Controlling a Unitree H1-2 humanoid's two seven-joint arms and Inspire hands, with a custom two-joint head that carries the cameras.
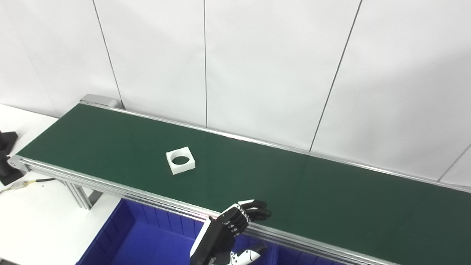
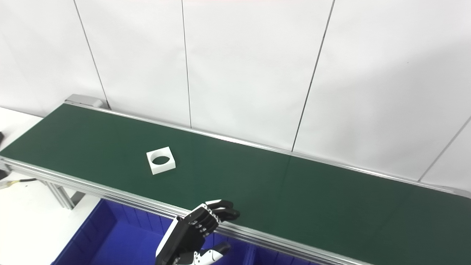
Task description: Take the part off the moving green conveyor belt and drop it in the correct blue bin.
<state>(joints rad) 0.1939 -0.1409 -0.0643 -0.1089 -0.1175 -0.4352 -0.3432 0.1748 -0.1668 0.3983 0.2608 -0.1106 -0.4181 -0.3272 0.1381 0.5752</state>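
Note:
A white square part (image 1: 180, 160) with a round hole through it lies flat on the green conveyor belt (image 1: 312, 191), left of the belt's middle. My left hand (image 1: 230, 230) is raised at the belt's near rail, to the right of the part and nearer to me, well apart from it. Its fingers curl forward over the rail with the thumb held apart below, and it holds nothing. The same hand (image 2: 193, 230) and part (image 2: 160, 160) appear in the right eye view. My right hand is out of view.
A blue bin (image 1: 140, 239) sits below the belt's near rail, under my left hand, with a second blue bin (image 2: 279, 259) to its right. On the white table at the left are a black object (image 1: 5, 154) and a cable (image 1: 25, 183). A white panelled wall stands behind the belt.

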